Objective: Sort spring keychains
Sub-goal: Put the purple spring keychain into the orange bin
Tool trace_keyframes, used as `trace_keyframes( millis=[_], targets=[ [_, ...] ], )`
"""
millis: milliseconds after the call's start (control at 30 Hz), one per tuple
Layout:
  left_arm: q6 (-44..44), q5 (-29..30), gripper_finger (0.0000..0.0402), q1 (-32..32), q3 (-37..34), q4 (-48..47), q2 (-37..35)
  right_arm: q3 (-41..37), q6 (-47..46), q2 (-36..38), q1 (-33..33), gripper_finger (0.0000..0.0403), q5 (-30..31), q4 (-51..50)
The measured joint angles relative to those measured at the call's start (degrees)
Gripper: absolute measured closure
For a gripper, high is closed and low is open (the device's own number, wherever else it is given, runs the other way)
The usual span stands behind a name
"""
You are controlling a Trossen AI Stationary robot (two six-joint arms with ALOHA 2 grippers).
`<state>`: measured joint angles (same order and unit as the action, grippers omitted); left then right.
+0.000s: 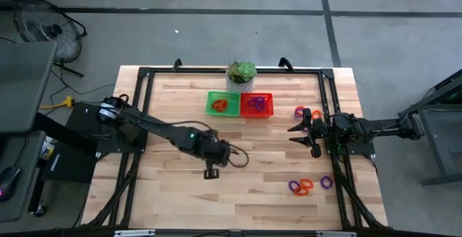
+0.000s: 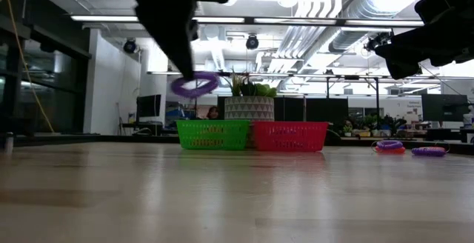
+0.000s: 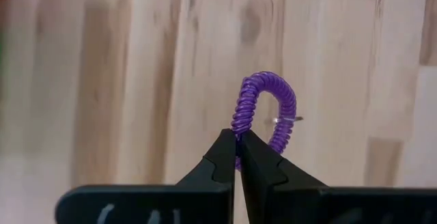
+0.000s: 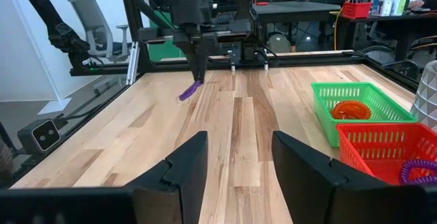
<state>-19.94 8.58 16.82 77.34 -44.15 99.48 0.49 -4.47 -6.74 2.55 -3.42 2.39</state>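
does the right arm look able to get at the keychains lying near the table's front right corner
Probably yes. The right pincer is open and empty, and the loose keychains lie on bare wood on its side; nothing stands between them. The left pincer, shut on a purple keychain, is well away.

No readable text, label, brand, number or sign in any view, except the brand name ASUS on the black box at the left of the high view

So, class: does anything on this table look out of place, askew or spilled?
Nothing stands out. The green basket and red basket sit upright side by side, orange in green, purple in red. Loose keychains lie unsorted, and the left gripper holds a purple one.
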Motion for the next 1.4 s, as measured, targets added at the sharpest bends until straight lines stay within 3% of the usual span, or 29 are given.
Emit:
trace_keyframes(
  millis=[400,800,1033,1200,1400],
  targets=[
    [10.4,-0.5,0.0401,-11.6,0.0,14.9,0.0,0.0,0.0,0.0,0.0,0.0240,0.0,0.0],
    [10.3,1.2,0.0401,-26.2,0.0,28.8,0.0,0.0,0.0,0.0,0.0,0.0245,0.0,0.0],
    [7.7,1.0,0.0401,-30.9,1.7,39.1,4.4,0.0,0.0,0.0,0.0,0.0241,0.0,0.0],
    [7.7,0.9,0.0401,-32.0,8.6,35.1,9.0,0.0,0.0,0.0,0.0,0.0245,0.0,0.0],
    [10.1,1.2,0.0401,-31.8,19.0,23.3,15.1,0.0,0.0,0.0,0.0,0.0245,0.0,0.0]
  ],
)
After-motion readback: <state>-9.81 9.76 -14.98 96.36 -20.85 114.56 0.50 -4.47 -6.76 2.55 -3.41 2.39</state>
